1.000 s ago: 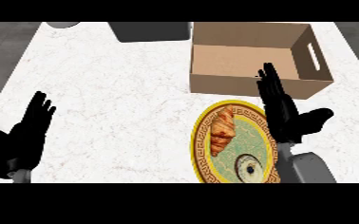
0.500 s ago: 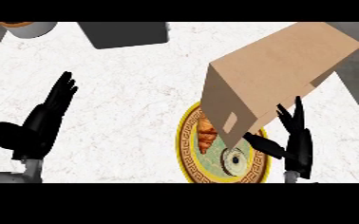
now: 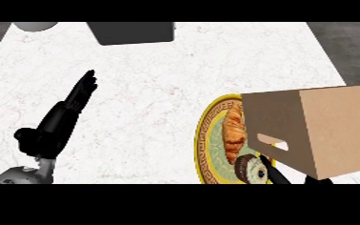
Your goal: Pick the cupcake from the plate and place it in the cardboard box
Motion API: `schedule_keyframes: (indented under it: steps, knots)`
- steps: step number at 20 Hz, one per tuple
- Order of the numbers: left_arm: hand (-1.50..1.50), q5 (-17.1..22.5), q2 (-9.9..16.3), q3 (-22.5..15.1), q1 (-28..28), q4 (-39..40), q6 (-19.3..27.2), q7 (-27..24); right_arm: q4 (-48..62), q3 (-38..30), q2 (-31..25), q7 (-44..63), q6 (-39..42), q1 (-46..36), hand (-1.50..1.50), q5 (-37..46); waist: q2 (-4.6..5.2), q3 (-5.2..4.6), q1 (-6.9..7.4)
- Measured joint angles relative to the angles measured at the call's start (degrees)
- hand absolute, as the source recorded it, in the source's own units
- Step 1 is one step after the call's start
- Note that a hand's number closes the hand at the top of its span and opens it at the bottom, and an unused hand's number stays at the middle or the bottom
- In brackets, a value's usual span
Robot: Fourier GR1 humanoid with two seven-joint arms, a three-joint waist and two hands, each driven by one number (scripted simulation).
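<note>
A round plate with a yellow patterned rim and pale green centre is sitting on the white marbled counter at the lower right of the frame. It is holding a golden-brown croissant lying lengthwise, and below that a dark chocolate cupcake with a pale top, which is resting on the plate's lower part near the picture's bottom edge. A brown cardboard box with a slot handle cut in its side is tilting over the plate's right half, covering that part of it; only its outer walls are showing, so what it is holding cannot be told. Just below the box and right beside the cupcake, a few black fingers of the right hand are poking into view; whether they are spread or curled cannot be told. At the lower left of the frame, well apart from the plate, the left hand is lying flat with fingers straight and together, pointing toward the upper right and holding nothing. A dark grey rectangular object is sitting at the upper edge, with a grey rounded object in the upper left corner.
</note>
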Motion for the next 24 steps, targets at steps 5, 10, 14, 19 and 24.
schedule_keyframes:
  steps: [5, 10, 14, 19, 24]
  knots:
    - [0.00, -1.08, -0.52, -1.59, -1.11, -0.01, -0.34, 0.18, -0.25, 1.54, 0.10, 5.86, 0.18, 2.47, -1.50, 7.89, 0.51, 0.04, 1.36]
    - [0.00, -1.90, -0.87, -2.71, -2.08, 0.09, -0.66, 0.39, -2.37, 2.40, 1.35, 14.10, 3.36, 4.75, -1.50, 13.18, 0.71, -0.48, 2.55]
    - [0.00, -2.30, -1.51, -3.61, -2.90, 0.19, -0.84, 0.70, -6.02, 3.16, 3.05, 22.06, 6.15, 7.10, -1.50, 17.49, 0.66, -0.64, 3.23]
    - [0.00, -2.60, -2.17, -4.40, -3.93, 0.56, -1.23, 1.02, -11.29, 3.95, 6.49, 33.53, 10.37, 9.22, -1.50, 24.62, 0.70, -0.18, 4.06]
    - [0.00, -2.77, -3.06, -5.01, -4.97, 1.24, -1.50, 1.51, -17.77, 5.22, 10.55, 46.41, 18.47, 9.55, -1.50, 34.24, 0.72, 0.60, 4.91]
